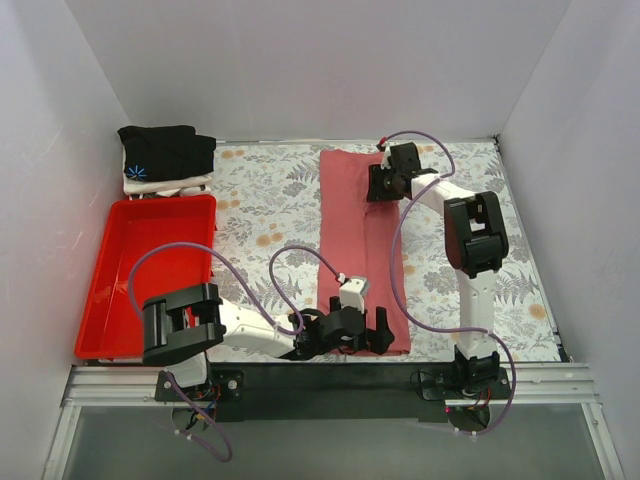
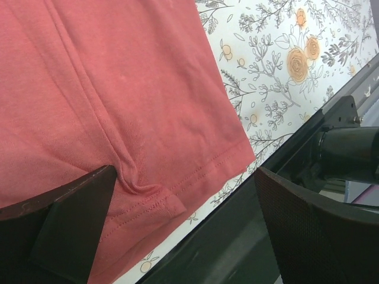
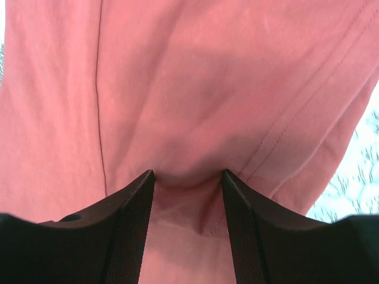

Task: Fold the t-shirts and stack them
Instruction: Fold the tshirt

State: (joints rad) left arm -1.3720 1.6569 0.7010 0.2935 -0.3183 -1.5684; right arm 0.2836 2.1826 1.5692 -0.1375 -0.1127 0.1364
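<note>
The salmon-red t-shirt point(image 1: 350, 230) lies folded into a long strip down the middle of the table. My left gripper point(image 1: 360, 335) is open at its near hem, and in the left wrist view point(image 2: 185, 177) one finger rests on the shirt point(image 2: 118, 77) while the other is over the black table edge. My right gripper point(image 1: 383, 183) sits on the shirt's far right edge. In the right wrist view point(image 3: 188, 174) its jaws stand partly apart and press into the shirt point(image 3: 177, 77), with cloth bunched between them. The black t-shirt point(image 1: 165, 150) lies folded on the white one point(image 1: 172, 184) at the far left.
A red plastic tray point(image 1: 150, 270) lies along the left side, in front of the shirt stack. The floral tablecloth point(image 1: 270, 200) covers the table. White walls close in the left, back and right. A black base rail point(image 1: 330, 375) runs along the near edge.
</note>
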